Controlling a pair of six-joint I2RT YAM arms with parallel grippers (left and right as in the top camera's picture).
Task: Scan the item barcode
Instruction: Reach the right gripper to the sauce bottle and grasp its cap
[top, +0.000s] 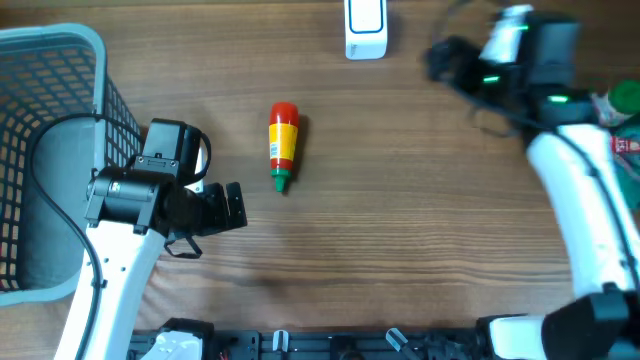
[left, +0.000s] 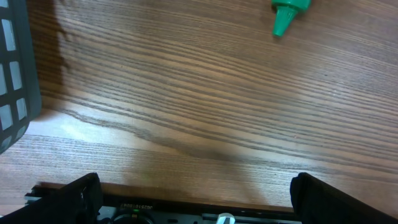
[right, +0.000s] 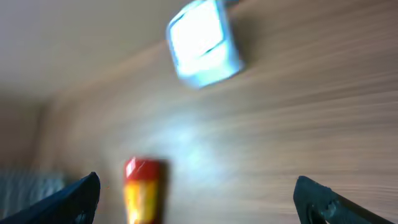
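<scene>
- We are looking down on a brown wood-grain table (top: 400, 210) with two white and black arms reaching in from the near edge.
- The sauce bottle (top: 284, 146) is lying on its side near the middle of the table, its red end pointing to the far edge and its green nozzle pointing to the near edge. Nothing is touching it.
- The left hand (top: 225, 208) is hovering well above the table, just to the near-left of the bottle and apart from it. In the left wrist view we are seeing its fingers (left: 84, 193) standing wide apart with only bare wood between them, and the green nozzle (left: 287, 15) is showing at the top edge.
- A grey mesh basket (top: 60, 50) is sitting at the left edge, beside the left arm.
- A white scanner (top: 366, 28) is standing at the far edge, well apart from the bottle.
- The right hand (top: 445, 62) is appearing blurred over the far right of the table, to the right of the scanner. Its wrist view is blurred too, yet we are seeing its fingers (right: 81, 196) spread wide and holding nothing, with the scanner (right: 202, 43) and the bottle (right: 143, 190) out ahead of it.
</scene>
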